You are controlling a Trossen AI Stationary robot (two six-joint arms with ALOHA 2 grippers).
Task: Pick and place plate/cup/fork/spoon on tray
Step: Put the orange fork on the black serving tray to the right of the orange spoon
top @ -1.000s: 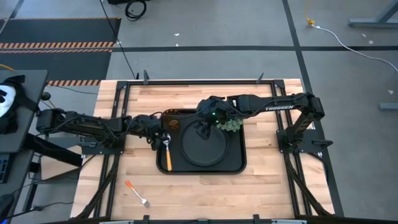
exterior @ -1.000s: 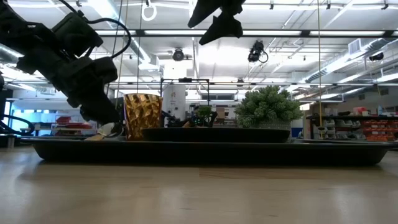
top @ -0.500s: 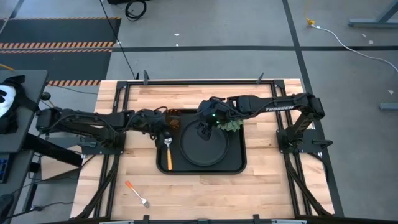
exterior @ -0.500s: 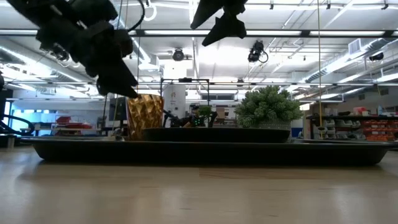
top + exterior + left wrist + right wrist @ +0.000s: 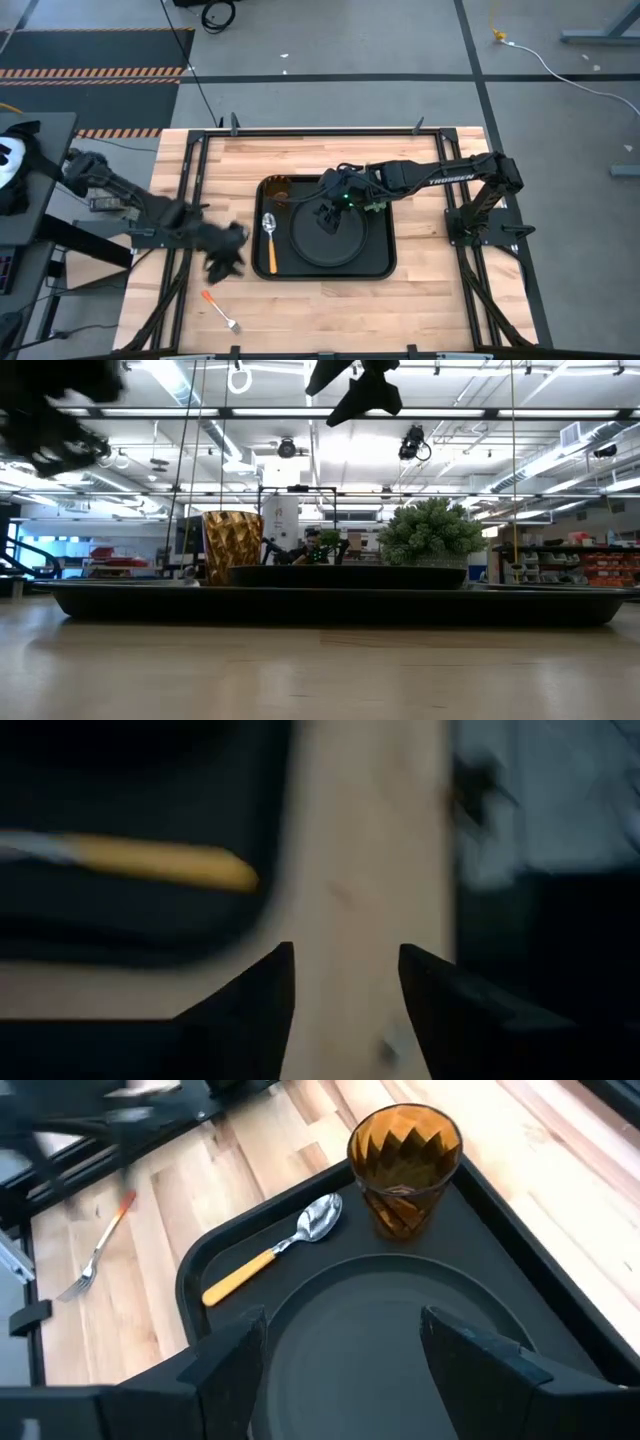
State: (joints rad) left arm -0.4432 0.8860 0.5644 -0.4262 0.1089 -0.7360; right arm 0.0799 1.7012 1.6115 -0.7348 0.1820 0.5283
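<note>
The black tray (image 5: 378,262) lies mid-table and holds the round black plate (image 5: 335,248), the amber cup (image 5: 278,196) standing upright at its far left corner, and the orange-handled spoon (image 5: 269,242) along its left side. The fork (image 5: 218,310) lies on the wood near the table's near left. My left gripper (image 5: 226,256) is open and empty above the wood just left of the tray; its wrist view shows the spoon's handle (image 5: 150,860). My right gripper (image 5: 345,1350) is open and empty above the plate (image 5: 400,1340).
A green bushy plant ball (image 5: 432,530) stands at the tray's far right, partly under my right arm in the high view (image 5: 374,204). Bare wood spreads left, right and near of the tray. A black frame runs along the table's edges (image 5: 190,180).
My left gripper has risen from the spoon at the tray's left side and swung away toward the table's near left, toward the fork, and is blurred with motion. The spoon stays lying in the tray. My right gripper has stayed above the plate.
</note>
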